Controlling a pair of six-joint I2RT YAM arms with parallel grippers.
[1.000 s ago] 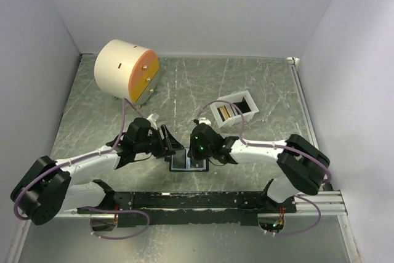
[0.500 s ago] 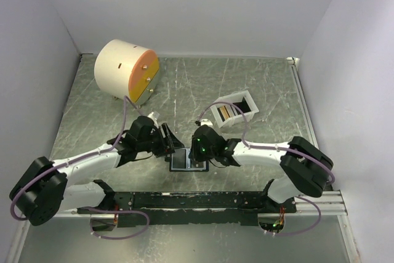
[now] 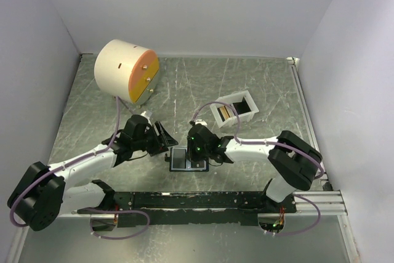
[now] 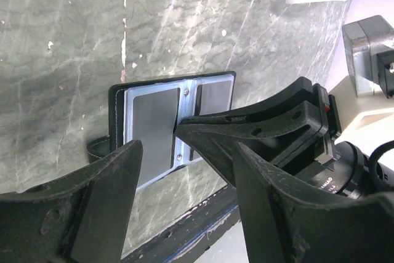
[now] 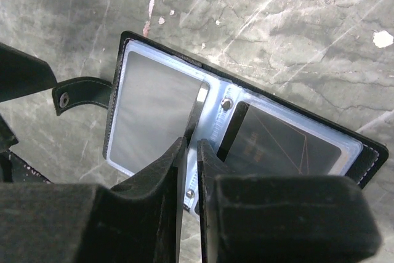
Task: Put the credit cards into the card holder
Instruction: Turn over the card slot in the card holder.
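**R gripper closing on card at open holder, L gripper wide beside it**

Card holder [image 5: 154, 112] lies open & flat on the grey-green marbled table [image 3: 258, 84], near the front edge, between the two grippers. Its snap strap [image 5: 80, 93] sticks out on one side.

R gripper [image 5: 191, 143] is right over the holder's spine. Fingers are almost together, closing on a thin credit card [image 5: 198, 106] seen edge-on, its far end at the inner edge of one sleeve. The other sleeve holds a dark card w/ gold-brown lines [image 5: 283, 146]. First sleeve shows flat grey; can't tell if a card is in it.

L gripper [image 3: 165, 138] sits just beside the holder, jaws wide apart, nothing between them.

White tray [image 3: 249, 104] stands further back w/ more cards [image 3: 226, 113] on edge inside. Cream cylinder w/ orange face [image 3: 126, 71] is at back left, well apart.
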